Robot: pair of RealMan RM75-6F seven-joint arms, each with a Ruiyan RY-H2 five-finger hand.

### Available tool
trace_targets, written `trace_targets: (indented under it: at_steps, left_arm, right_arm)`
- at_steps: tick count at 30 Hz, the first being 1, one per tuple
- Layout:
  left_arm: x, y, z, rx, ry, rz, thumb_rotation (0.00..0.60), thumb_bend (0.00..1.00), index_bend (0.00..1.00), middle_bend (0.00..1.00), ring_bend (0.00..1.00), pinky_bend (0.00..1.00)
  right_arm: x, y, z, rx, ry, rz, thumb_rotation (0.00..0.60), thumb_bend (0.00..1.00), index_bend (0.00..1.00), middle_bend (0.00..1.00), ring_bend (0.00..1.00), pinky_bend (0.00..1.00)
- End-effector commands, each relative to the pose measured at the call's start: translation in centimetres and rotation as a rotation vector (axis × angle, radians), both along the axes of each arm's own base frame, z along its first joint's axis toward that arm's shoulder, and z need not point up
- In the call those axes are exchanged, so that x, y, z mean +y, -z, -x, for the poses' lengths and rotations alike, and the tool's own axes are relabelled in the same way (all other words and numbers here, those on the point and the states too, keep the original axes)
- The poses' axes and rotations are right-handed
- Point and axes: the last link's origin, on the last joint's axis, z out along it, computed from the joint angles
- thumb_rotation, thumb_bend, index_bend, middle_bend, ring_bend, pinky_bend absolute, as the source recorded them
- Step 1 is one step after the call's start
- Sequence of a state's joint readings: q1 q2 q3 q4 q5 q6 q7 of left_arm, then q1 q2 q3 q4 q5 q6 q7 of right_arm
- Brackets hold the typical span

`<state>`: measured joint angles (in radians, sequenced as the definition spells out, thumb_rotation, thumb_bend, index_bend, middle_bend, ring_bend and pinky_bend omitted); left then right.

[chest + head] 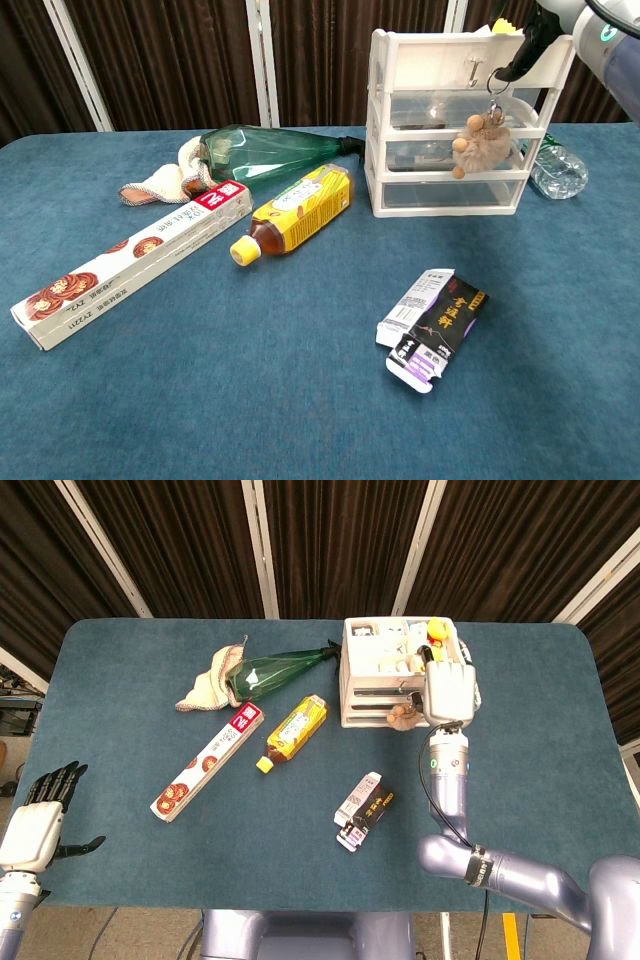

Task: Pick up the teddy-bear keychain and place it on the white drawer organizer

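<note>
1. Carry step in hand: teddy-bear keychain (pixel 481 140) off the table, dangling in front of the white drawer organizer (pixel 452 122), level with its upper drawers.
2. Next move, by judgement: move the ring left to the hook on the organizer's front, then release so the bear hangs there rather than sliding down the front.
3. Right hand (pixel 449 688) at the organizer's top right corner, fingers pinched on the keychain's ring.
4. Left hand (pixel 38 820) well apart at the table's near left edge, fingers spread, holding nothing.
</note>
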<state>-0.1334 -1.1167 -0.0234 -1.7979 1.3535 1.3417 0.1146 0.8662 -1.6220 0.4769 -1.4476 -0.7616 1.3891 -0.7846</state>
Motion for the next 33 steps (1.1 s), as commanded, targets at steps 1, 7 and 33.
trace_targets:
  at_steps: [1, 7, 33]
  left_arm:
    - [0.02, 0.01, 0.0, 0.001, 0.0, 0.0, 0.6, 0.1, 0.02, 0.0, 0.0, 0.0]
    - [0.07, 0.04, 0.04, 0.002, -0.005, 0.0, 0.6, 0.1, 0.02, 0.0, 0.0, 0.0]
    - [0.43, 0.18, 0.19, 0.009, -0.014, -0.001, 0.6, 0.1, 0.02, 0.0, 0.0, 0.0]
  right_arm:
    - [-0.13, 0.01, -0.03, 0.001, -0.002, 0.003, 0.6, 0.16, 0.29, 1.0, 1.0, 0.86]
    - [-0.41, -0.11, -0.07, -0.002, -0.005, 0.011, 0.6, 0.15, 0.29, 1.0, 1.0, 0.86]
    - [-0.87, 0.1, -0.34, 0.002, -0.007, 0.005, 0.6, 0.12, 0.3, 1.0, 1.0, 0.86]
